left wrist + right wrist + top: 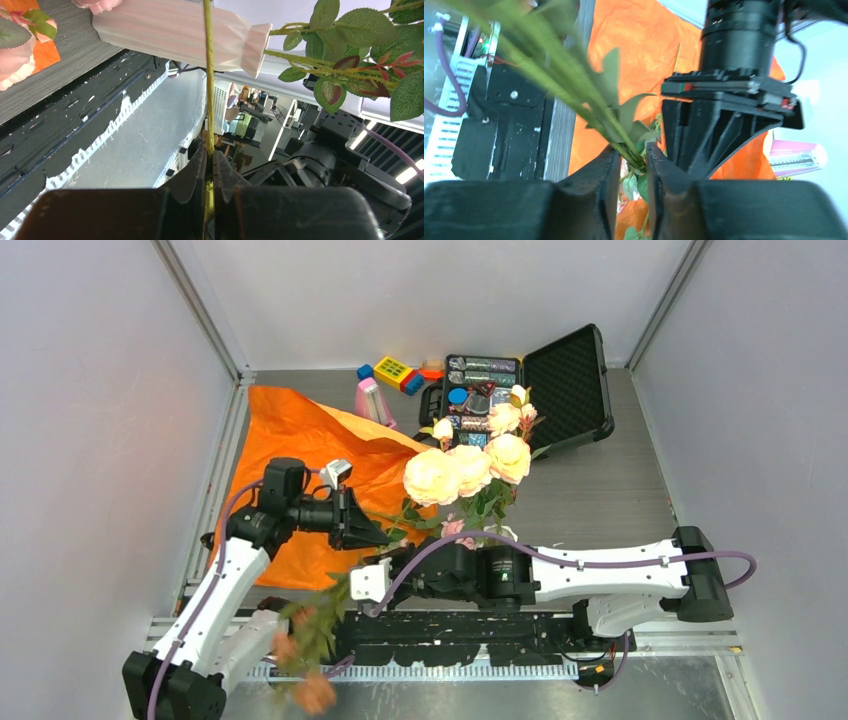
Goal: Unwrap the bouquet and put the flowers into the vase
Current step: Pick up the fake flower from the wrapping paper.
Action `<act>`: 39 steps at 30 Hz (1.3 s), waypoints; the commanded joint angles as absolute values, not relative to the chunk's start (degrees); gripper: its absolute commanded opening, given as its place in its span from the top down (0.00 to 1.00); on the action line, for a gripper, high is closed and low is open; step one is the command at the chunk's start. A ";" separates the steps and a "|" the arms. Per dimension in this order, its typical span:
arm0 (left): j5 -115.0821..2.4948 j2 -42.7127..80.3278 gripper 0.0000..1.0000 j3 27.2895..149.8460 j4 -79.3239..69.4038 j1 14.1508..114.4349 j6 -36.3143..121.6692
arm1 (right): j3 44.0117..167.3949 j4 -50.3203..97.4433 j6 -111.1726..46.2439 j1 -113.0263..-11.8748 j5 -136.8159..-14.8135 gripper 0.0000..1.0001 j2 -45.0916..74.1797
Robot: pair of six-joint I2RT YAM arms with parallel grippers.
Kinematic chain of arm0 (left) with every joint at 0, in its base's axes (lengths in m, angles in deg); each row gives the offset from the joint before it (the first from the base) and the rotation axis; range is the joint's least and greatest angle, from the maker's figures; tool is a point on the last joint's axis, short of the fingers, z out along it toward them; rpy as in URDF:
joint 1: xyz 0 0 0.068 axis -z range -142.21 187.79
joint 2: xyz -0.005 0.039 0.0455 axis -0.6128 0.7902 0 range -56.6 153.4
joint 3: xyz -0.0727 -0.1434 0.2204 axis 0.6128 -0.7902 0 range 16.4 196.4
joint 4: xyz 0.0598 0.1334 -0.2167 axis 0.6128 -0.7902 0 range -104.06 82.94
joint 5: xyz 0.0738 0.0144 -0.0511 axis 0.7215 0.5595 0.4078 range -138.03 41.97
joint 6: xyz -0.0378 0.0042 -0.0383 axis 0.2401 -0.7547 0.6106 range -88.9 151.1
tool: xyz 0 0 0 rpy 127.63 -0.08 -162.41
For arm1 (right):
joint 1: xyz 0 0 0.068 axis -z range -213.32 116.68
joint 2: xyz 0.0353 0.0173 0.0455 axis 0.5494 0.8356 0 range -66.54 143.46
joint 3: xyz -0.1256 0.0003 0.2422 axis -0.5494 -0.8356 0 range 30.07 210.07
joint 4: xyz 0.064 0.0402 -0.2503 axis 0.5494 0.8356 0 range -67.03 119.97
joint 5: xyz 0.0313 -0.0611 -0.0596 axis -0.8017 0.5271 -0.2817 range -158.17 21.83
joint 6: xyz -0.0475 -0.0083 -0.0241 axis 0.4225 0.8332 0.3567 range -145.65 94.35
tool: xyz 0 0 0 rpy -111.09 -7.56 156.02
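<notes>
Pointing blooms-first toward the near left, flowers [312,640] in right claw [633,149]

My left arm [215,590] reaches up and right, left gripper [210,154] pinched tight on one stem [209,75]. Right arm [610,575] stretches leftward, right gripper [630,150] closed round a bunch of stems [589,110].

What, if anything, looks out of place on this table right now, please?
A bunch of flowers dangles blossoms-down past the near edge of the table, its stems pinched in the right end effector. That looks odd next to the peach roses already standing in the vase. The dangling bunch is blurred.
</notes>
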State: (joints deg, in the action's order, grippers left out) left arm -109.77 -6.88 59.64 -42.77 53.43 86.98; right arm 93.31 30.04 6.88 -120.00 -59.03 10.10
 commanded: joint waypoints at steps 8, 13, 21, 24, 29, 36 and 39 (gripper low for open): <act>-108.82 -2.46 0.39 64.21 -45.45 53.20 77.47 | 93.97 23.37 0.57 -120.34 -56.14 1.00 4.63; -106.04 -0.57 0.25 67.57 -46.48 51.53 72.83 | 92.45 23.32 -2.67 -120.31 -56.19 1.00 -0.38; -106.59 0.51 0.00 74.98 -45.34 43.93 69.31 | 95.38 32.56 -11.43 -120.34 -59.39 1.00 -6.40; -103.73 0.92 0.00 76.91 -45.71 40.06 66.22 | 96.75 36.45 -15.70 -120.34 -61.52 1.00 -9.51; -91.20 1.70 0.00 79.44 -45.21 38.06 61.59 | 102.53 43.08 -22.81 -120.33 -59.89 1.00 -12.51; -69.88 0.54 0.00 80.20 -44.56 38.06 53.17 | 108.49 49.08 -29.33 -120.34 -50.87 1.00 -14.57; -66.34 0.26 0.00 80.16 -45.20 38.06 50.80 | 108.78 47.08 -28.60 -120.33 -45.02 1.00 -15.52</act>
State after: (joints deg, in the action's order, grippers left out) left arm -76.24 1.62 78.31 -45.94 38.42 56.83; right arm 106.84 47.63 -26.25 -120.00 -53.52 -14.51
